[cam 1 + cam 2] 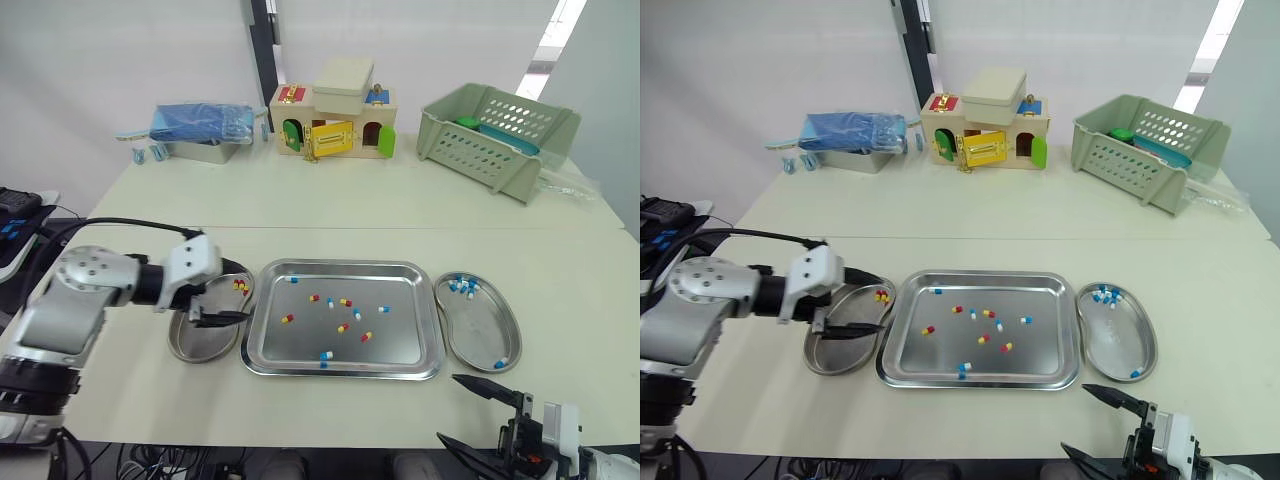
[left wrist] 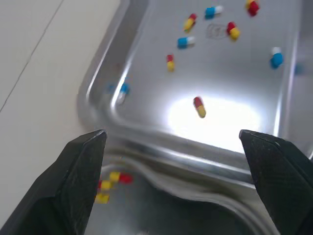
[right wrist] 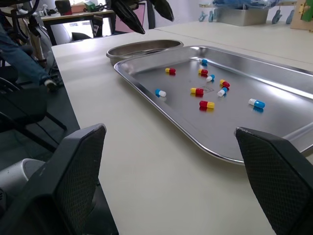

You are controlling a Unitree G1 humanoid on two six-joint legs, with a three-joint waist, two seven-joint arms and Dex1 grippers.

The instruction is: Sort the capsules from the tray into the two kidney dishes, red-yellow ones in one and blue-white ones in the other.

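Observation:
The steel tray [image 1: 345,268] in the middle of the table holds several loose capsules, red-yellow ones [image 1: 287,319] mixed with blue-white ones [image 1: 325,355]. Left of it, the left kidney dish [image 1: 200,345] contains a few red-yellow capsules [image 1: 240,287]. My left gripper [image 1: 228,305] hovers open over this dish, nothing between its fingers, pointing toward the tray. The right kidney dish [image 1: 485,330] carries blue-white capsules [image 1: 462,286] at its far end and one more [image 1: 500,364] near its front. My right gripper [image 1: 448,407] is open and empty by the table's front edge, below that dish.
Along the back of the table stand a metal box with blue cloth [image 1: 205,130], a wooden toy house [image 1: 335,120] and a green slotted basket [image 1: 497,135]. Black equipment [image 1: 15,215] sits off the table's left side.

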